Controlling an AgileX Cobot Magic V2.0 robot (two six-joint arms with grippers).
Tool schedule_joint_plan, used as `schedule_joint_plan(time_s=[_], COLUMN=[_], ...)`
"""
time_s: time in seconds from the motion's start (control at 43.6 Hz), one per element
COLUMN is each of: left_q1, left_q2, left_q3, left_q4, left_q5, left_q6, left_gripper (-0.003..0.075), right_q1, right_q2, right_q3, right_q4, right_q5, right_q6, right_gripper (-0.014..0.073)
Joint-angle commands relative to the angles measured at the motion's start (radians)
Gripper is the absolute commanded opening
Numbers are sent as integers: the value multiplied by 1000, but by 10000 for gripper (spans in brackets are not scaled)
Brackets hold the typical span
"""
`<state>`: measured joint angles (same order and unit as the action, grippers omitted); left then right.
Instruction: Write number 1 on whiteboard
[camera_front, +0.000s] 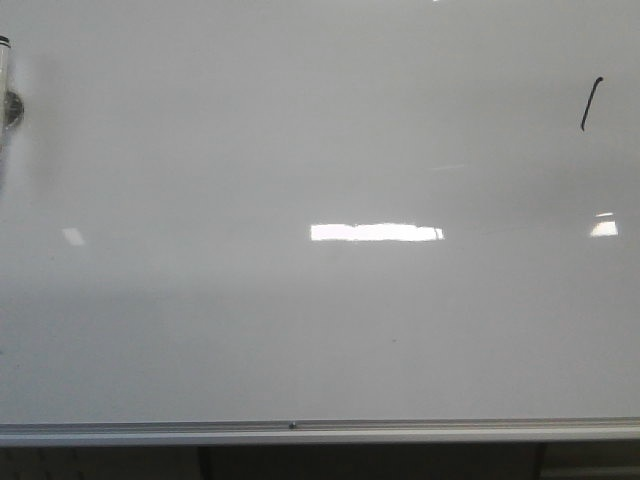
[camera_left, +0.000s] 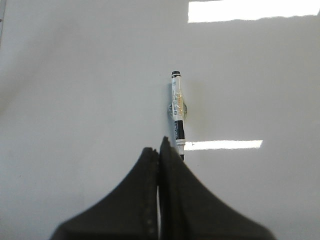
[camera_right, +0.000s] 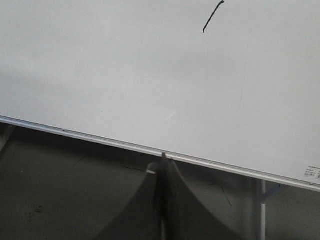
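Note:
The whiteboard (camera_front: 300, 330) fills the front view, with its silver frame along the near edge. The number 1 (camera_front: 591, 104) is a short black stroke at the board's far right; it also shows in the right wrist view (camera_right: 213, 16). A black-and-white marker (camera_left: 177, 112) lies on the board, just seen at the far left edge of the front view (camera_front: 5, 90). My left gripper (camera_left: 159, 148) is shut and empty, with the marker's near end just past its tips. My right gripper (camera_right: 163, 157) is shut and empty, off the board by its frame (camera_right: 100, 139). Neither gripper shows in the front view.
Bright rectangular light reflections (camera_front: 376, 232) lie on the board. Below the frame the right wrist view shows dark floor (camera_right: 60, 190) and a stand leg (camera_right: 263, 210). A small label (camera_right: 311, 173) sits at the board's corner.

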<state>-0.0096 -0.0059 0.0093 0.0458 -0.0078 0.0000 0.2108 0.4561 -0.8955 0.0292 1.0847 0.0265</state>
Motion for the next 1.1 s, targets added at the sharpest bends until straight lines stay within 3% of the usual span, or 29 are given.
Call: schedule_joint_plan(time_s=[0.0,0.78,0.872,1.079], left_q1=[2,2,2,2], left_q2=[-17,-17,-17,-17], left_q3=[23,23,23,23], left_q4=[-7,-7,-7,-7], left_q5=[-93,-93,-93,-93], left_q6=[0,0,0,0], left_gripper=[-20,-20,-20,-20], right_q1=[-5,-23,-66,-166], right_q2=[10,-39,-119,-345], right_q3=[-23,33,145,519], right_q4=[-10,-10,-10,-6], right_q5=[-73,-114,-223,-651], right_q6=[0,0,0,0], right_gripper=[-69,-69,-69,-69])
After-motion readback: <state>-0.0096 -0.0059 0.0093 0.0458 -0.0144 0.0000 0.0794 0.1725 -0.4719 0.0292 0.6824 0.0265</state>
